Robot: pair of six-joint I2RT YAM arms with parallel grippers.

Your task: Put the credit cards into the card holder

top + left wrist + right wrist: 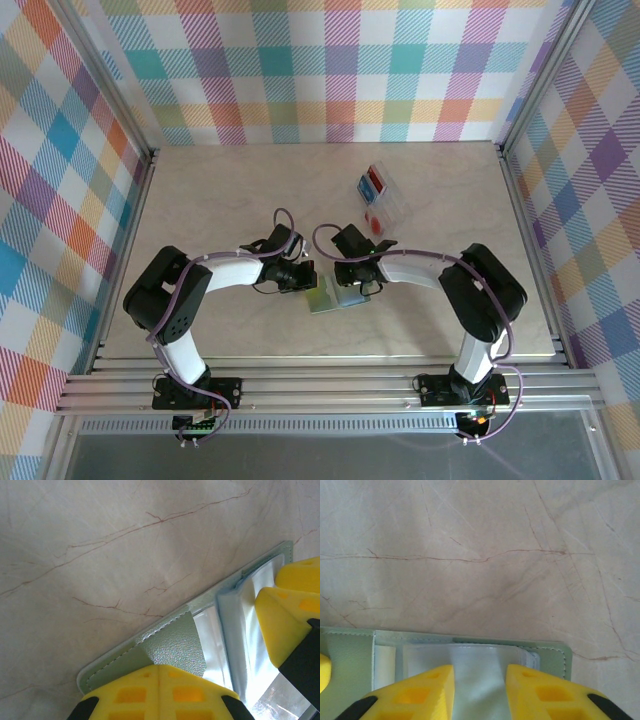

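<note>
Plaid walls enclose a marbled tabletop. Near centre lies the opened sage-green card holder. The left gripper, fingers pressed together, sits at its tab. The right gripper, narrowly parted, straddles its pockets. Farther right, a clear rack holds the credit cards.

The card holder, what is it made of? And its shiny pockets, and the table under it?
Card holder: looks like sage-green leather or faux leather, matte; a pebbled grain and a stitched edge show. Pockets: seemingly thin clear plastic film, glossy; they glare and wrinkle. Table: a pale marble-look surface with reddish veins, smooth and low-sheen; possibly only a printed laminate.
</note>
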